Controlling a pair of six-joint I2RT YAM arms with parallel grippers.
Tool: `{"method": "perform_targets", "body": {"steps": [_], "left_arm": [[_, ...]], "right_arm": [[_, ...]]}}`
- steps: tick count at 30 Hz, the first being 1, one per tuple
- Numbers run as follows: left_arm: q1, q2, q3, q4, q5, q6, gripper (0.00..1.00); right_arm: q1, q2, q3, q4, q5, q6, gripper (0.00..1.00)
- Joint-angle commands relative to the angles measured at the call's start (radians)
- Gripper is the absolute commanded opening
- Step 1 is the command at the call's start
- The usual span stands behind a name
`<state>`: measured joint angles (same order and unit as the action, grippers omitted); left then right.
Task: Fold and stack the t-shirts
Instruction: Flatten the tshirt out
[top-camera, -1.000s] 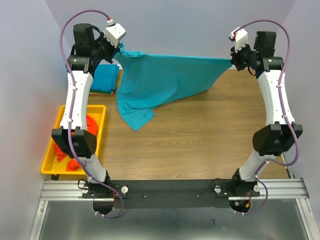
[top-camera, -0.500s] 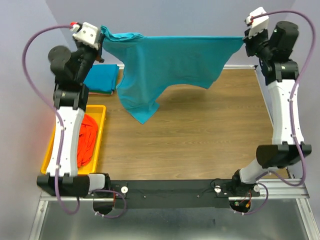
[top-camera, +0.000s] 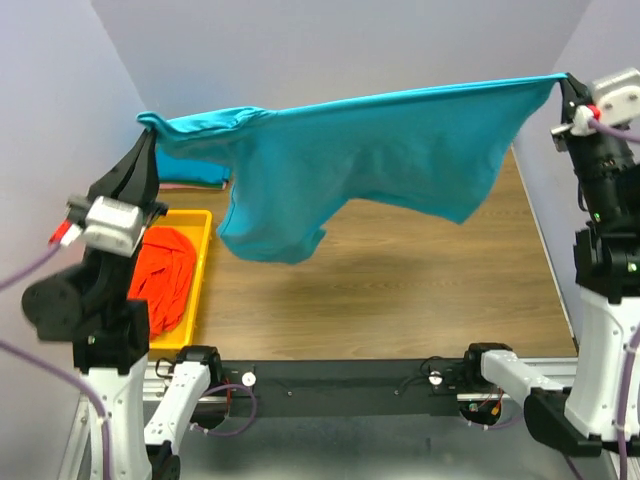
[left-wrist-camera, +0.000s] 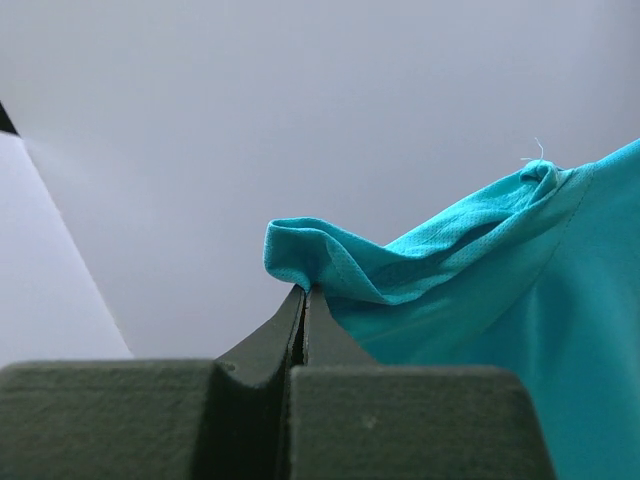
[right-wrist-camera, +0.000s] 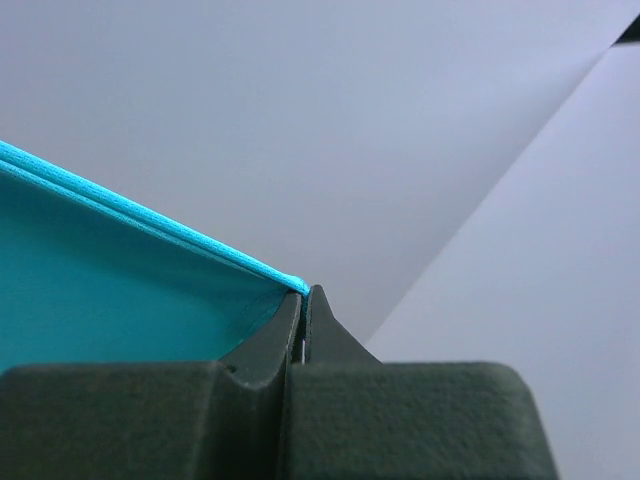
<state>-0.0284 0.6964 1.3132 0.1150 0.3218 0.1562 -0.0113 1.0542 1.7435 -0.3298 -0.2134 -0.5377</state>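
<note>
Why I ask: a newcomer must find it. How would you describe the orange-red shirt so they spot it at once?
Find the wooden table, then the yellow tray at its left edge. The orange-red t-shirt lies crumpled inside, the only cloth there, unlike the stretched teal t-shirt.

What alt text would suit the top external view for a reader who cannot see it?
Two robot arms hold a teal t-shirt stretched in the air above a wooden table, the left pincer and right pincer each shut on one end. At the left, a yellow tray holds orange-red cloth, with a folded teal t-shirt beyond it.
</note>
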Motion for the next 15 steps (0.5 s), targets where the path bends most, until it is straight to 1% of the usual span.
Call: {"method": "perform_targets", "body": {"steps": [1, 5, 8, 9, 11, 14, 15], "left_arm": [[0.021, -0.046, 0.026, 0.003, -0.145, 0.074, 0.00], [0.021, -0.012, 0.066, -0.055, -0.122, 0.115, 0.00], [0.021, 0.026, 0.061, -0.103, -0.046, 0.141, 0.00], [0.021, 0.049, 0.049, -0.135, -0.005, 0.154, 0.00], [0.021, 0.072, 0.031, -0.159, 0.020, 0.163, 0.00], [0.021, 0.117, -0.035, -0.186, 0.042, 0.177, 0.00], [0.021, 0.141, -0.076, -0.193, 0.062, 0.183, 0.00]], "right_arm": [[-0.026, -0.033, -0.026, 0.043, 0.204, -0.090, 0.01], [-0.026, -0.010, -0.051, 0.044, 0.207, -0.140, 0.00], [-0.026, 0.013, -0.102, 0.046, 0.190, -0.165, 0.01], [-0.026, 0.029, -0.143, 0.044, 0.180, -0.166, 0.00], [-0.026, 0.047, -0.191, 0.044, 0.164, -0.172, 0.01], [-0.026, 0.078, -0.294, 0.043, 0.118, -0.176, 0.01], [-0.026, 0.090, -0.355, 0.044, 0.083, -0.179, 0.01]]}}
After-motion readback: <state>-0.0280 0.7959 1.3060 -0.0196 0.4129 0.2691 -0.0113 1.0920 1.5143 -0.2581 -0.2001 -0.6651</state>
